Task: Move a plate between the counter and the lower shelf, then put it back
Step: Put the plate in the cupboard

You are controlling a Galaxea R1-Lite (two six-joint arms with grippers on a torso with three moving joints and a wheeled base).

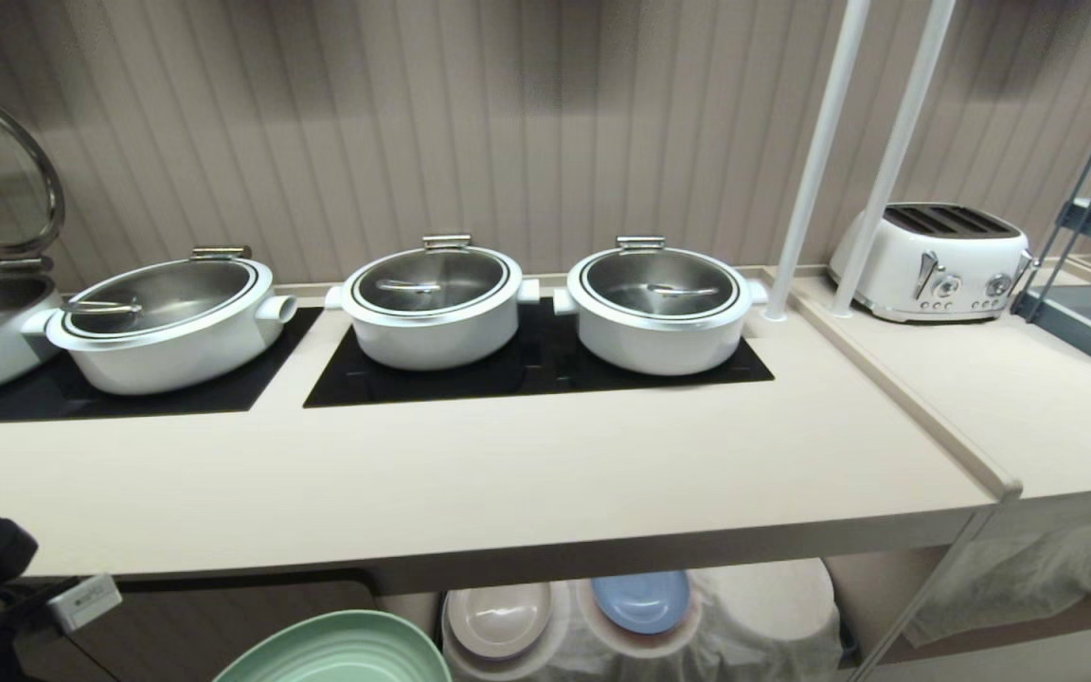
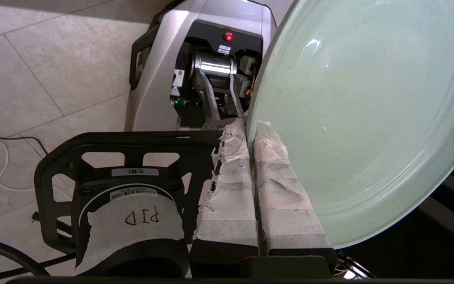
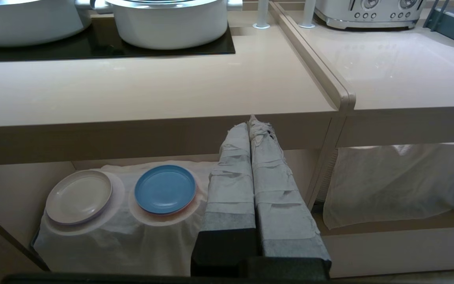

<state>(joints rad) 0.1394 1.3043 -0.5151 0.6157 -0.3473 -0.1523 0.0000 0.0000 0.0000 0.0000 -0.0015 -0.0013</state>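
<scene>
The left gripper (image 2: 250,130) has its jaws clenched on the rim of the mint-green plate (image 2: 365,114), which hangs tilted in the air below the front edge of the desk (image 1: 470,474), out in front of the lower shelf (image 3: 105,244). This looks like the carrying step between shelf and desk; which way, I cannot tell. Next, the plate must be levelled and set down flat. The right gripper (image 3: 252,120) is parked, jaws pressed together on nothing.
</scene>
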